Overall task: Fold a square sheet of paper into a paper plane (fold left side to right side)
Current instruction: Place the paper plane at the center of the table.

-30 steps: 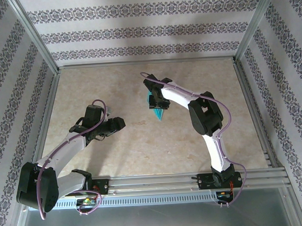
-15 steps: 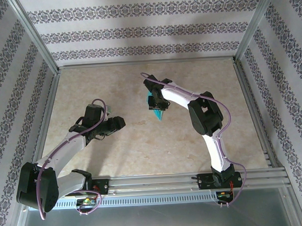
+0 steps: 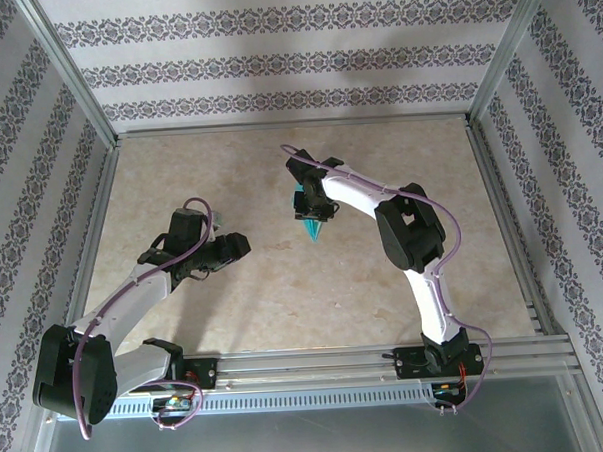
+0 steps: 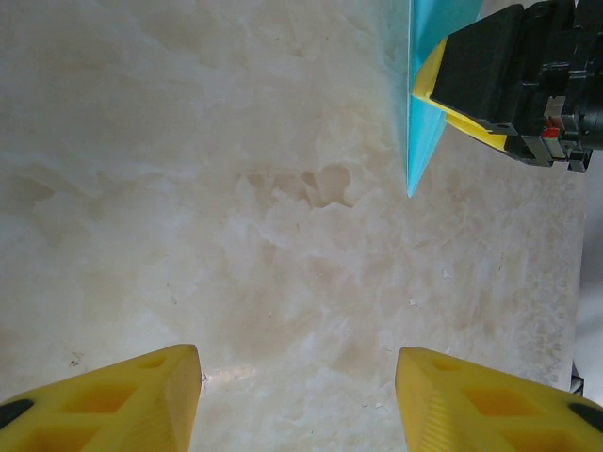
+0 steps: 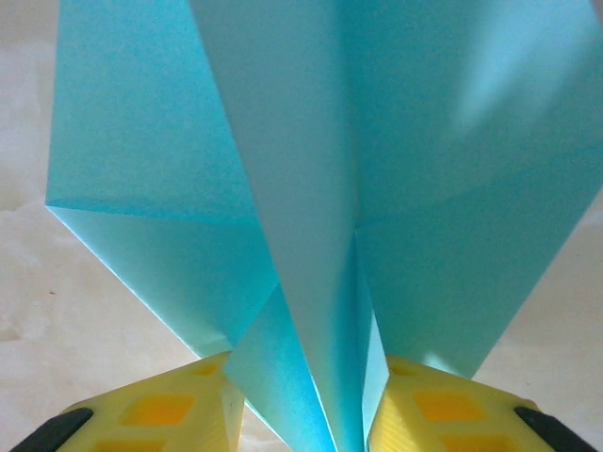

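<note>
The paper plane (image 3: 314,228) is a teal-blue sheet folded into a pointed dart with lengthwise creases. It is held down at the table top at centre, tip pointing toward the near edge. My right gripper (image 3: 312,214) is shut on it. In the right wrist view its folds (image 5: 311,188) fan out from between the two yellow fingers (image 5: 160,414), which press on both sides. My left gripper (image 3: 240,247) is open and empty to the left of it, low over the table. In the left wrist view the plane's tip (image 4: 424,132) and the right gripper (image 4: 443,99) sit at upper right, well beyond my left gripper (image 4: 297,377).
The marbled beige tabletop (image 3: 235,299) is framed by metal rails (image 3: 102,235) and patterned walls. The right arm's elbow (image 3: 410,231) rises over the right half of the table.
The right gripper's fingers have drawn in a little on the paper and the plane's tip has shifted slightly left. The left arm has not moved.
</note>
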